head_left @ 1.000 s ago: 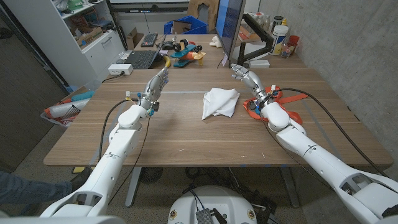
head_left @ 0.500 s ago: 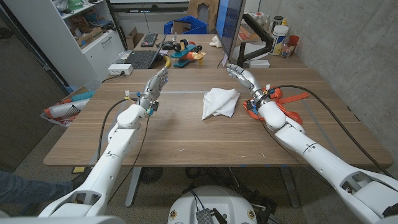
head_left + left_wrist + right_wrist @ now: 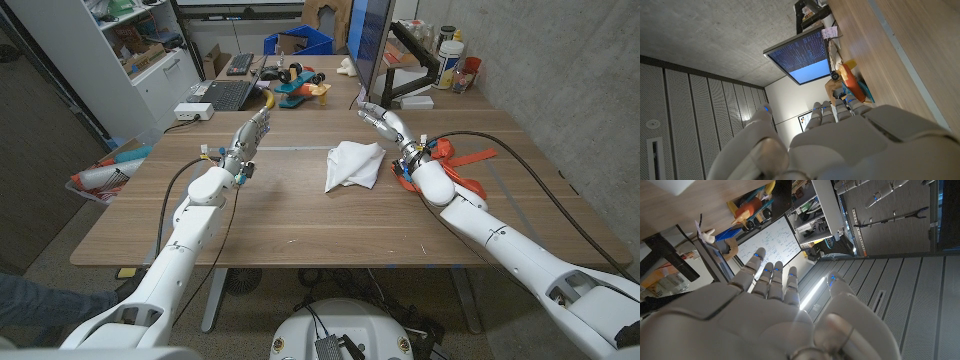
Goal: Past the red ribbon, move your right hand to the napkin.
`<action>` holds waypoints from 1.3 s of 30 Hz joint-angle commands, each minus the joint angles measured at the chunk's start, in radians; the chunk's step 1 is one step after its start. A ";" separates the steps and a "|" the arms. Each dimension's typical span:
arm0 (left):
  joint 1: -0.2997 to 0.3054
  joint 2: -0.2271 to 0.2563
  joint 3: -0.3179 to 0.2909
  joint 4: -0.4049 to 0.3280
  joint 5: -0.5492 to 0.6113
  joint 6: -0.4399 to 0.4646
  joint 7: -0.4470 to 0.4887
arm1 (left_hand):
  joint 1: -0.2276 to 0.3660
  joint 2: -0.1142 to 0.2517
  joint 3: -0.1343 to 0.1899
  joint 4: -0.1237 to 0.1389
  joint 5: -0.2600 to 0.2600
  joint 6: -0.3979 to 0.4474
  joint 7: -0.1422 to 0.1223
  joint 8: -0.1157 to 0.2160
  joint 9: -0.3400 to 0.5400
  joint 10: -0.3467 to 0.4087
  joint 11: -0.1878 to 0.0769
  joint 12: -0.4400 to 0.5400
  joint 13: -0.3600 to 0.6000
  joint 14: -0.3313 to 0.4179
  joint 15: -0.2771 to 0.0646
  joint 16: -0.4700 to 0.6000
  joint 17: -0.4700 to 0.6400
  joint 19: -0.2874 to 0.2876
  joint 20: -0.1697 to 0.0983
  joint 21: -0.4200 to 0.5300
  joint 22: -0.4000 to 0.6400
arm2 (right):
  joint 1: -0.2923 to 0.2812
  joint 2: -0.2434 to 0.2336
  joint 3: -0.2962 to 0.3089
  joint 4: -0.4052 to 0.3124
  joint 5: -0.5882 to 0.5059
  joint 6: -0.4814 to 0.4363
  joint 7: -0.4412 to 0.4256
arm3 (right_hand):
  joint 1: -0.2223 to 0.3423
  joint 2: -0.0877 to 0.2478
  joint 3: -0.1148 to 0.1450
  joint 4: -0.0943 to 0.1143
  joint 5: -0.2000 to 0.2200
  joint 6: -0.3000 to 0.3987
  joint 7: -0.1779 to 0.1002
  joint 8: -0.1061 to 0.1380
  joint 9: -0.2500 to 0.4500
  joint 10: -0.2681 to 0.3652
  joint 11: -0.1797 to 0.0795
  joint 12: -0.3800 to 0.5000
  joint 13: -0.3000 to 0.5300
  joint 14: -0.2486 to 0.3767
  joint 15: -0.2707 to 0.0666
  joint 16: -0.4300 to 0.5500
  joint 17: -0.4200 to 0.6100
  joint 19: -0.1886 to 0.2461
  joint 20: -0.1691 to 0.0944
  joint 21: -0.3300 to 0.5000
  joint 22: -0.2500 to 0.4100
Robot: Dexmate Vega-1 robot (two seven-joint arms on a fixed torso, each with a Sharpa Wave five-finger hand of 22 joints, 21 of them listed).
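head view: the right hand is raised over the wooden table, fingers extended and apart, holding nothing. it stands just beyond the far right corner of the white napkin, with its wrist over the red ribbon, which lies beside the napkin on the robot's right. judged step: the reach to the napkin is under way, contact not yet made. the next move calls for a short travel toward the robot's left and a descent onto the cloth, keeping the forearm from dragging the ribbon. the left hand is held up on the other side, well apart from the napkin, fingers straight and close together, empty. containers: a blue bin stands behind the table; its contents cannot be told.

left wrist view: the left hand shows its palm, fingers extended side by side, nothing held. a monitor stands at the table's far end.

right wrist view: the right hand shows its palm, fingers lightly fanned, nothing held.
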 commanded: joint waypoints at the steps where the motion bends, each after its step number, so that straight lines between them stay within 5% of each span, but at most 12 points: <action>1: -0.009 -0.008 0.004 0.019 0.004 -0.006 -0.002 | 0.003 0.009 0.003 -0.005 -0.003 0.003 0.002 0.001 0.002 -0.001 -0.001 0.006 0.001 0.001 0.005 0.002 0.002 -0.003 0.005 -0.002 0.006 | 0.016 -0.009 -0.018 0.003 -0.077 -0.018 -0.044 | 0.002 -0.001 0.001 -0.006 -0.001 0.007 -0.006 0.003 0.001 0.006 -0.004 0.000 0.000 0.002 -0.010 -0.004 -0.001 0.000 -0.001 -0.002 0.002; 39: -0.021 -0.012 0.016 0.032 0.025 0.002 -0.012 | -0.001 0.012 0.000 -0.012 -0.004 0.008 0.007 0.001 0.002 -0.003 0.001 0.007 -0.010 -0.001 0.007 0.001 0.002 -0.003 0.013 -0.017 0.006 | 0.030 -0.055 -0.076 -0.070 -0.282 -0.179 -0.123 | -0.010 0.000 -0.003 -0.009 0.002 -0.002 -0.034 -0.004 -0.001 0.013 -0.029 -0.003 -0.006 0.007 -0.019 -0.002 -0.016 -0.015 0.002 -0.001 0.002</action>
